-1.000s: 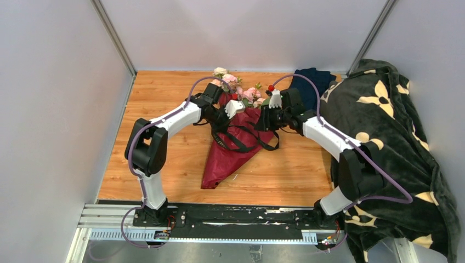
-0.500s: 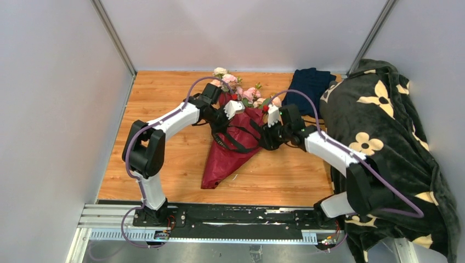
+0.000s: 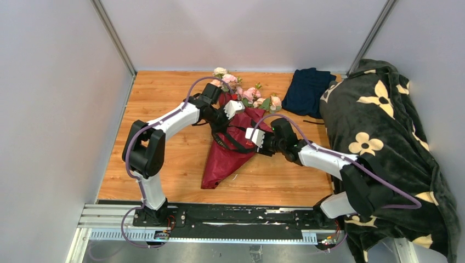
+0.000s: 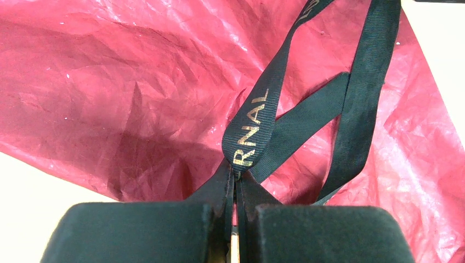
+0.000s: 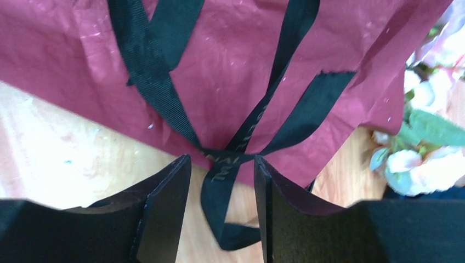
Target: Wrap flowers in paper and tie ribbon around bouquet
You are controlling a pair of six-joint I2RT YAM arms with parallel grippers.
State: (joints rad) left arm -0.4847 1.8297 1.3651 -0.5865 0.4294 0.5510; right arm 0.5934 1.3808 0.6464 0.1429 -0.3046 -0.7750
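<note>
The wooden table [image 3: 263,176] carries the bouquet [image 3: 222,161], a navy cloth [image 3: 308,90] and a dark blanket [image 3: 395,120]

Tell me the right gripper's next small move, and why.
Probably close the right gripper on the strand of ribbon lying between its open fingers. The left gripper is shut on another part of the ribbon over the paper, so a second hold would likely let the two arms pull the crossing tight.
</note>
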